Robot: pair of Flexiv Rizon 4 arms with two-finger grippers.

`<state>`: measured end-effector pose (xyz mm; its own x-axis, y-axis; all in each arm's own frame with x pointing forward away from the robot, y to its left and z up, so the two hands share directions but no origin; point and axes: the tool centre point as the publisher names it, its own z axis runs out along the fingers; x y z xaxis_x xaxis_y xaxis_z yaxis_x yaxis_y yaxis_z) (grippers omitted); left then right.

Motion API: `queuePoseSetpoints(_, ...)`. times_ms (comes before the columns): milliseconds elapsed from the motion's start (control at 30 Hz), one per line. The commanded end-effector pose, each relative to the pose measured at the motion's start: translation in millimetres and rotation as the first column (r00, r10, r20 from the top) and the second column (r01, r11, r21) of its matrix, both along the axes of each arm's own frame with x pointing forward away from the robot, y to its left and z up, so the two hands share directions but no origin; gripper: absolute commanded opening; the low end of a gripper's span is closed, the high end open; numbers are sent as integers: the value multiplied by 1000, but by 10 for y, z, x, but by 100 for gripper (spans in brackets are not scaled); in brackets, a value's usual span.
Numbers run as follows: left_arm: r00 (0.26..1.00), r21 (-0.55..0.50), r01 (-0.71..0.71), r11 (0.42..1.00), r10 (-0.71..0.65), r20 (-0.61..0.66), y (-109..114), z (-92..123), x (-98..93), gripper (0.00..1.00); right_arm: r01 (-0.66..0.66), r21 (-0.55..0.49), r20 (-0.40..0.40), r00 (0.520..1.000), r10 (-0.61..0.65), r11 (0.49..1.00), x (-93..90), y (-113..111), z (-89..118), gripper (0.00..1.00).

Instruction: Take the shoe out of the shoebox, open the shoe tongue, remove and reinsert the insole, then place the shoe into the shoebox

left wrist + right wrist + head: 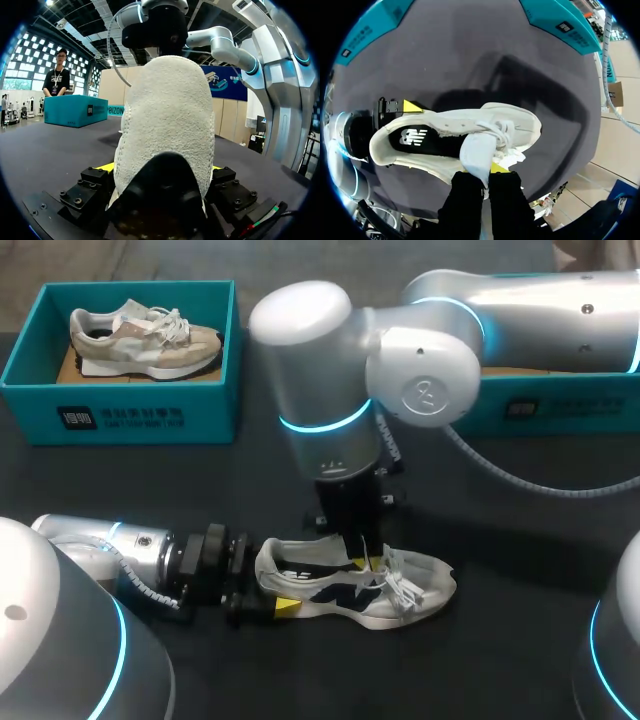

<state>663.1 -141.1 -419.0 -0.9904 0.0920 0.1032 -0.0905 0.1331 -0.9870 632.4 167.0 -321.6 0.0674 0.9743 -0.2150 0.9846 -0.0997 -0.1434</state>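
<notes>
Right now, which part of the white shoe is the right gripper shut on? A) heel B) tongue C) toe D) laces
B: the right gripper pinches the tongue, lifted off the shoe; the left gripper has the heel.

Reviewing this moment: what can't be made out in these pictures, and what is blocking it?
- Left wrist view: the white fabric sneaker's heel fills the middle, hiding its laces, toe and the right claw.
- Right wrist view: the front of the dark insole lies under the white tongue and the laces.
- Head view: the right arm covers the inside of the teal cardboard shoebox behind it.
</notes>
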Motion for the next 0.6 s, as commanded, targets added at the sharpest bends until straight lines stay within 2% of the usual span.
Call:
queuePoseSetpoints(33,1000,3,0,1000,0,-1,-4,6,-4,0,317,6,87,945,-316,949,-81,-184,43,0)
queuePoseSetpoints(233,1000,3,0,1000,0,-1,-4,6,-4,0,266,77,95,958,-272,961,-101,-442,96,0)
queuePoseSetpoints(300,1000,3,0,1000,0,-1,-4,6,-4,0,213,143,110,967,-230,967,-100,-546,99,0)
queuePoseSetpoints(500,1000,3,0,1000,0,-1,-4,6,-4,0,109,279,158,975,-158,954,-99,-764,98,0)
queuePoseSetpoints(600,1000,3,0,1000,0,-1,-4,6,-4,0,93,314,160,976,-150,945,-95,-852,84,0)
